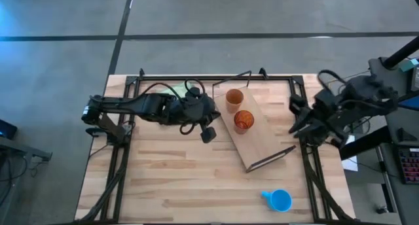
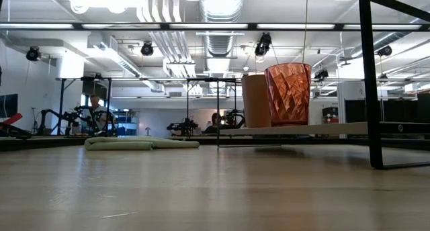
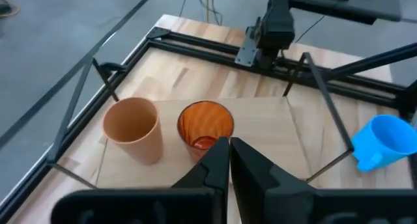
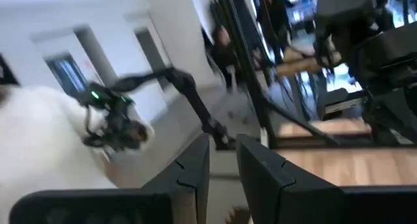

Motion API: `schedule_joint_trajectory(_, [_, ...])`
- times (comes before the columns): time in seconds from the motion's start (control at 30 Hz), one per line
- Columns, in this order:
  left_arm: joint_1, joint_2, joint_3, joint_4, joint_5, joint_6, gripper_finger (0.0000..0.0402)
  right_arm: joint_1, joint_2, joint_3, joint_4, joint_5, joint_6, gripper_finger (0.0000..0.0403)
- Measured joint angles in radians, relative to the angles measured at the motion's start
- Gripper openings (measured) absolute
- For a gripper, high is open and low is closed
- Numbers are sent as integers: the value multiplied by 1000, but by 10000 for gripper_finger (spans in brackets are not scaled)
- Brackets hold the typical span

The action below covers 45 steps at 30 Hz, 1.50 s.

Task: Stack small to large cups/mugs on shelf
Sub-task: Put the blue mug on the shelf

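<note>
Left hand (image 3: 229, 146) fingers pressed together, empty, hovering beside shelf (image 1: 262, 143). Tan cup (image 1: 234, 99) and red cup (image 1: 243, 120) stand on shelf, unstacked. Blue mug (image 1: 280, 200) on surface (image 1: 170, 179), well apart. Right hand (image 4: 221, 152) slightly spread, moving high above surface edge. Stacking not begun, I judge.

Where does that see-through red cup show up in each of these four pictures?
High view: red cup stands mid-shelf, right of centre.
Low view: red cup on the raised board, right of centre.
Left wrist view: red cup centre, just beyond the left gripper.
Right wrist view: not in it.
Shared landmark: the tan cup right beside it.
</note>
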Motion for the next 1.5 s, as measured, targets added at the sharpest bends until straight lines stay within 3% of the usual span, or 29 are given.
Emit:
schedule_joint_trajectory(0.13, [0,0,0,-43,-33,0,0,4,137,188,-176,51,-60,73])
schedule_joint_trajectory(0.37, [-15,-6,1,-112,-40,-1,0,2,302,485,-633,460,-40,73])
schedule_joint_trajectory(0.43, [-16,-9,3,-139,-40,-1,0,2,331,536,-684,496,-4,73])
schedule_joint_trajectory(0.9, [-18,-85,0,-169,-92,35,0,2,499,738,-563,491,-25,73])
schedule_joint_trajectory(1.23, [-17,-110,0,-285,-167,36,0,-11,595,761,-856,407,179,73])
schedule_joint_trajectory(1.5, [-17,-114,0,-333,-186,29,0,4,625,756,-1117,229,407,73])
